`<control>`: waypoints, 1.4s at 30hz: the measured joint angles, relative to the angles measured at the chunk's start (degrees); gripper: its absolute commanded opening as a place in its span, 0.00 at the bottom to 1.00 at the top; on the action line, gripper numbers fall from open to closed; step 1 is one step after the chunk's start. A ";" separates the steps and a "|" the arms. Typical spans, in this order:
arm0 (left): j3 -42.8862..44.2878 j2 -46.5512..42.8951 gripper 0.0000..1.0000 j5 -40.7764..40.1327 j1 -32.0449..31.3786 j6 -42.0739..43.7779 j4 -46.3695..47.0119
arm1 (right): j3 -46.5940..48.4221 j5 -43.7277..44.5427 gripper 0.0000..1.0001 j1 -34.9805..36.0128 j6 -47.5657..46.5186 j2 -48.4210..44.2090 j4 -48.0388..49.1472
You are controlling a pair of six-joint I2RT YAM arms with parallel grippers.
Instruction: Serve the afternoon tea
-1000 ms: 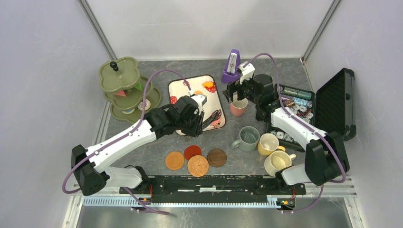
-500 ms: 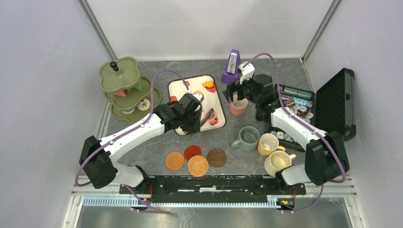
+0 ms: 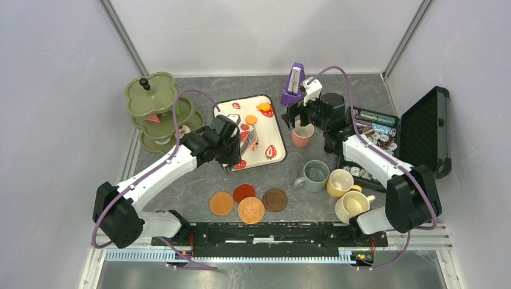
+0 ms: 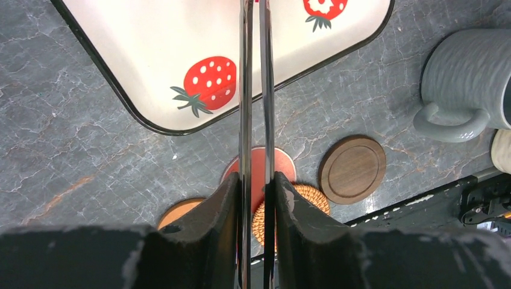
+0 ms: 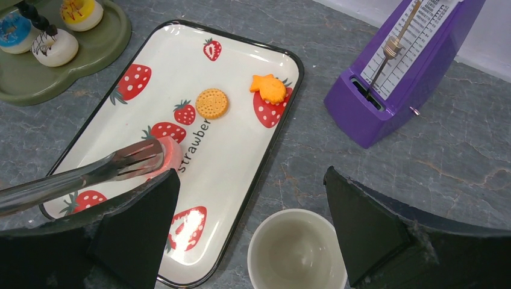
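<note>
The green tiered stand (image 3: 158, 114) stood left of the strawberry tray (image 5: 241, 162). Over the tray, the left gripper (image 4: 254, 186) was clamped on tongs (image 4: 253, 90) (tips pinching a pink pastry (image 5: 170, 153)). The right gripper (image 5: 247, 180) hung open above the pink mug (image 5: 295, 250). The next move, I judged, was carrying the pastry to the stand.

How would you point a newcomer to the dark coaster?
Find the strawberry tray mid-table; four round coasters cluster between it and the arm bases. The dark coaster is the rightmost, nearest the grey-green mug. It is smooth dark-brown wood with a rim, unlike the red coaster, orange coaster and woven coaster.
</note>
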 measured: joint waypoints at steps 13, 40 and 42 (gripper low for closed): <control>1.51 -4.35 0.28 -1.18 1.81 0.00 -1.49 | 0.00 -0.26 0.98 0.00 0.04 0.48 0.00; -3.96 -2.95 0.24 -2.93 5.88 0.00 1.44 | 0.00 -0.46 0.98 0.00 0.39 0.48 0.00; -4.09 -2.95 0.25 -3.17 6.32 0.02 1.38 | 0.00 -0.46 0.98 0.00 0.42 0.48 0.00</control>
